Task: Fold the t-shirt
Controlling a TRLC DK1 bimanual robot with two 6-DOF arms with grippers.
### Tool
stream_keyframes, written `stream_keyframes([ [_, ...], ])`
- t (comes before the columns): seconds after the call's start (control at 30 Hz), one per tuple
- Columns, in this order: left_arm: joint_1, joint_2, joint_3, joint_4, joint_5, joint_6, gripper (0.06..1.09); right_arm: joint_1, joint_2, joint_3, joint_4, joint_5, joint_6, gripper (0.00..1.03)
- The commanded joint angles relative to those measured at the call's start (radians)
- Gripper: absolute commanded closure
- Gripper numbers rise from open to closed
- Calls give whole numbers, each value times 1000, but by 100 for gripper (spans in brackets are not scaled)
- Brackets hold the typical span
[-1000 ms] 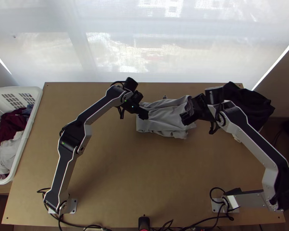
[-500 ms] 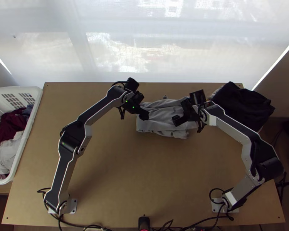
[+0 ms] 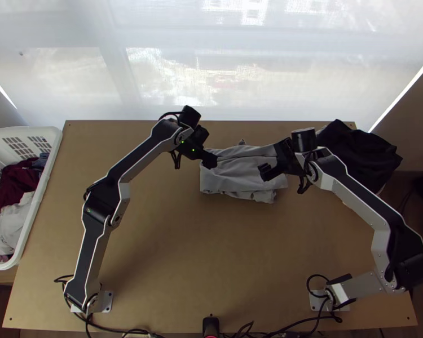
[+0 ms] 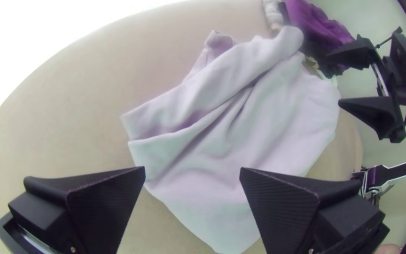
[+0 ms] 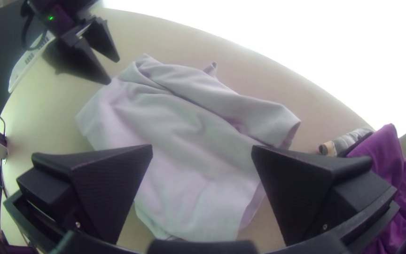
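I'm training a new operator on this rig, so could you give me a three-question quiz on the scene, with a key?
1. True or false: the left gripper and the right gripper both have their fingers open.

2. How does the t-shirt lie on the table?
a) spread flat, sleeves out
b) folded over and creased
c) rolled into a tight tube

3. Fill in: in the top view, the white basket stands at the table's ____ side.

Key: 1 true; 2 b; 3 left.
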Motion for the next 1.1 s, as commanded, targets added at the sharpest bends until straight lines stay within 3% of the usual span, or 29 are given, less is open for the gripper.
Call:
stream_keyframes([
  [0.0,48,-78,14,-22,-1,-19,11,112,-143,-63,-4,-1,-88,5],
  [0.13,86,-150,14,-43,-1,-24,11,185,-177,-176,78,7,-203,5],
  [0.47,157,-365,-141,-81,-1,-21,11,246,-166,-457,530,29,-469,5],
  [0.8,192,-510,-345,-49,-3,-10,11,275,-149,-599,605,29,-558,5],
  [1.07,206,-524,-361,-48,-1,-7,11,258,-22,-578,737,50,-637,5],
])
